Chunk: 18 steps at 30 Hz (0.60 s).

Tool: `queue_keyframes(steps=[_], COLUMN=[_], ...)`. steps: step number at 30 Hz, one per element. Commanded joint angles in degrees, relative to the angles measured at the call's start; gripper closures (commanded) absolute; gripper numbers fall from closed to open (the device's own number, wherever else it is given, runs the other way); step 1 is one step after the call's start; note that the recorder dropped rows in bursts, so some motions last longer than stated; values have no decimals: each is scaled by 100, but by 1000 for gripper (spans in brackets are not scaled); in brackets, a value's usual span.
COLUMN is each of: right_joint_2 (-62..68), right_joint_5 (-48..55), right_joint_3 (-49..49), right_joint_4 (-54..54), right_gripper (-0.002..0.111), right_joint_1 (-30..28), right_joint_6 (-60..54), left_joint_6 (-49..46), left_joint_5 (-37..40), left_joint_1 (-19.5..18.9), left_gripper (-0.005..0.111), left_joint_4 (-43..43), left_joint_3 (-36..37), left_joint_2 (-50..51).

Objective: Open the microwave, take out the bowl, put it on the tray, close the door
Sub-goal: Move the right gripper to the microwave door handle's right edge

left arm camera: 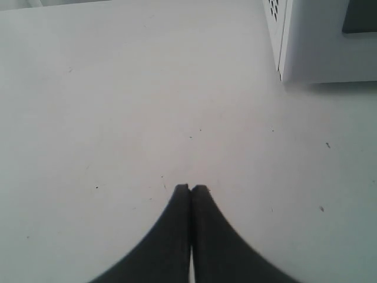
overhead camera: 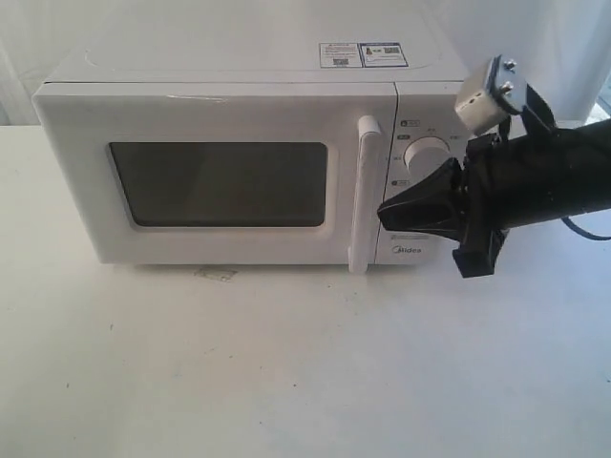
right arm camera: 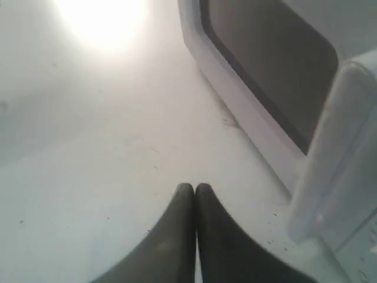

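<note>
Right gripper [overhead camera: 384,216], jaws pressed together, just beside the door [overhead camera: 76,191] handle [overhead camera: 365,191]: a stiff, smooth bar; hook behind it.

The dark window [overhead camera: 218,184] in the door [overhead camera: 76,191] gives nothing away: the inside of the microwave [overhead camera: 239,105] can't be made out through it. The right arm [overhead camera: 544,186] runs off the right edge, and the right gripper [overhead camera: 384,216] covers the lower part of the knob panel [overhead camera: 420,105]. The print on the stickers [overhead camera: 363,54] on top is too small to read. The left wrist view catches only a corner of the microwave, cut by the edge. In the right wrist view the handle [right arm camera: 336,153] is a close blur, and glare [right arm camera: 103,23] washes out the table [right arm camera: 88,177].
</note>
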<state>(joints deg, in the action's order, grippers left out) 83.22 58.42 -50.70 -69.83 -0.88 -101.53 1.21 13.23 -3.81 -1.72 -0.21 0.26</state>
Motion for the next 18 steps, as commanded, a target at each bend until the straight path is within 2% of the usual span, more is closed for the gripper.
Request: queue_keyframes(steps=[1,8,11,13,16,18], right_joint_2=[340,429,429,429,429,429], right_joint_5=[711,118,50,12,-210,-305], right_joint_3=[-95,-94,-94,-94,-94,-94], right_joint_4=[-531,-1536,-1600,-1600,-1600,-1600], right_gripper=[108,108,106,95,66,51], right_joint_1=[-476,-548,-538,-501,-329,-223], right_joint_6=[-728,-728,-728,-768,-989,-1132], left_joint_6=[9,9,9,-1,-1,-1], left_joint_5=[11,11,11,11,11,11], left_joint_1=[-5,-5,-5,-5,-5,-5], left_gripper=[107,107,107,107,107,107], left_joint_4=[44,44,44,44,44,44], left_joint_3=[21,21,21,21,21,21], left_joint_2=[-26,-26,-26,-26,-26,-26])
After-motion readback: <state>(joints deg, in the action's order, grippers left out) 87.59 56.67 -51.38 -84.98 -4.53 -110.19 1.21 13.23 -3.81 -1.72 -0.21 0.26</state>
